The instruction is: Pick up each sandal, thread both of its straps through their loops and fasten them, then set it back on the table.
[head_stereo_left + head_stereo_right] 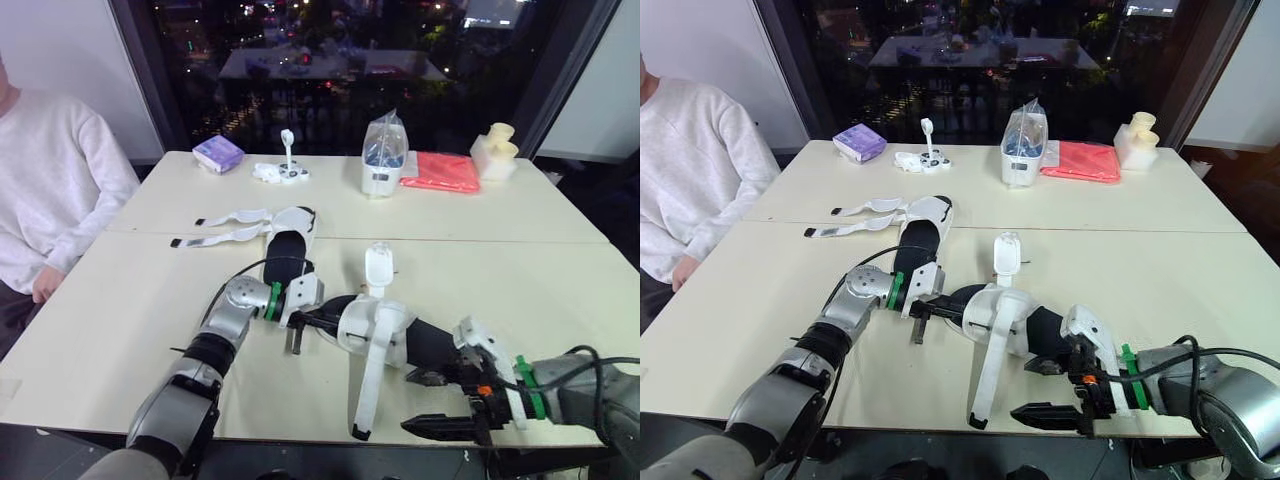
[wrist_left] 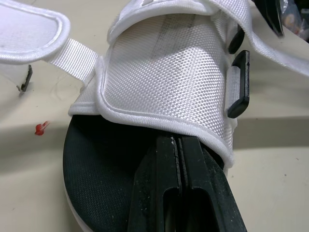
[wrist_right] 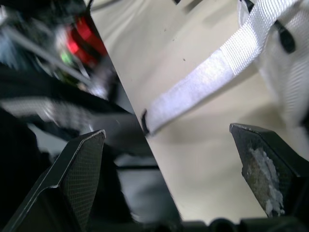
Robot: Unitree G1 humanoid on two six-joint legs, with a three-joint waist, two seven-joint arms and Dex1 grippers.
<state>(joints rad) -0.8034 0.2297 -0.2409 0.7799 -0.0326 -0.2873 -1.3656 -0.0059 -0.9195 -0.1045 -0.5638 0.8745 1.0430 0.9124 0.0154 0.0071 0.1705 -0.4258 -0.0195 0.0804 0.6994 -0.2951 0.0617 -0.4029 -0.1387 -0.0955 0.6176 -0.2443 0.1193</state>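
The near sandal (image 1: 362, 325), white webbing over a black sole, lies on the table's front half. My left gripper (image 1: 312, 318) is at its open end, shut, with its fingers (image 2: 178, 183) lying on the black insole and their tips under the hem of the white upper (image 2: 164, 72). One long strap (image 1: 370, 385) trails loose toward the front edge; a shorter tab (image 1: 378, 266) points away. My right gripper (image 1: 436, 402) hovers open at the sandal's other end, just right of the long strap's tip (image 3: 147, 123). The second sandal (image 1: 290, 236) lies farther back, both straps (image 1: 232, 216) spread out unfastened.
A person in a white sweater (image 1: 50, 190) sits at the table's left side. Along the back stand a purple pack (image 1: 218, 153), a small white stand (image 1: 283, 168), a bagged white container (image 1: 383, 155), a red cloth (image 1: 440, 172) and a cream object (image 1: 497, 150).
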